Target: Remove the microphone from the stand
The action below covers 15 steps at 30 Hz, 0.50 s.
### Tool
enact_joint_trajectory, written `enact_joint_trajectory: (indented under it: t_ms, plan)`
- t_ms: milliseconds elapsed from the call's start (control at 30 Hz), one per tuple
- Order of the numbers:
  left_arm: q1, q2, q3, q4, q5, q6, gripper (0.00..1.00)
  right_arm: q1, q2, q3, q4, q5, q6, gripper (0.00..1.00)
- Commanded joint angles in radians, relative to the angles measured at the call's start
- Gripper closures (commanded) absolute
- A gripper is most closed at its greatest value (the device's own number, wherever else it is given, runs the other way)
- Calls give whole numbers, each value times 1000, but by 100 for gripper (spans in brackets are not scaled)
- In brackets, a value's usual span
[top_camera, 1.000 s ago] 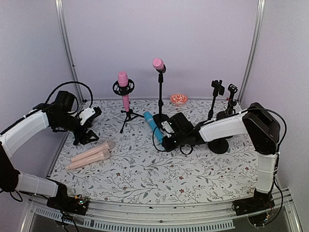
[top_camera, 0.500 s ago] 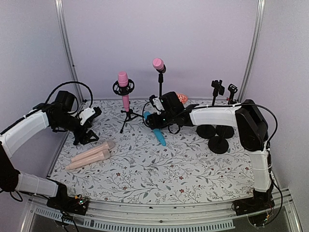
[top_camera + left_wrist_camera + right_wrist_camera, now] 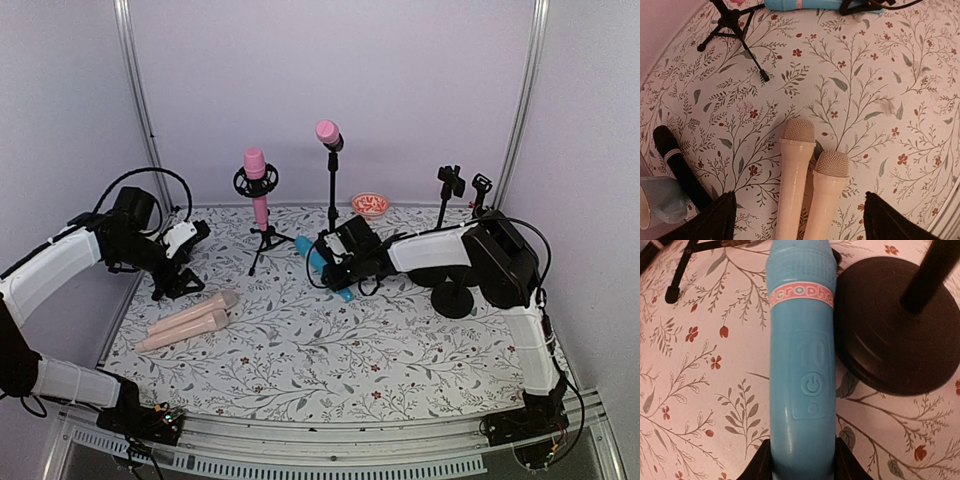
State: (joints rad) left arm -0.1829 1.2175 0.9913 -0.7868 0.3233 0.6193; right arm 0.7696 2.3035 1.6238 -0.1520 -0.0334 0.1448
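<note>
Left tool [image 3: 175, 283] gapes; right tool [image 3: 802, 467] pinches the blue microphone [image 3: 802, 365].

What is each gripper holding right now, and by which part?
The right gripper clasps the light blue plastic microphone at its handle end; the open left gripper holds nothing.

Two peach microphones [image 3: 795, 170] side by side, touching, heads toward right, on floral cloth [image 3: 865, 100]. Left gripper [image 3: 800, 194] fingers wide apart, flanking them. Blue microphone [image 3: 805, 4] further right. Tripod legs [image 3: 732, 22] far-right. Black microphone [image 3: 677, 165] far side.
</note>
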Motion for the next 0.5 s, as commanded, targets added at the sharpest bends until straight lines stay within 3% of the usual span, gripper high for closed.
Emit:
enact_joint_trajectory:
  t_ms: [0, 100, 167, 467]
  plan:
    - [-4, -4, 24, -12, -2, -6, 10, 10, -68, -83, 29, -27, 37, 77]
    - [-6, -4, 26, -12, -3, -6, 10, 23, -138, -191, 79, -21, 58, 93]
    - [-5, -3, 26, -12, -3, -4, 10, 50, -205, -288, 116, -8, 62, 98]
    - [-10, 16, 29, -8, -1, -7, 10, 217, -460, -612, 212, -60, -13, 100]
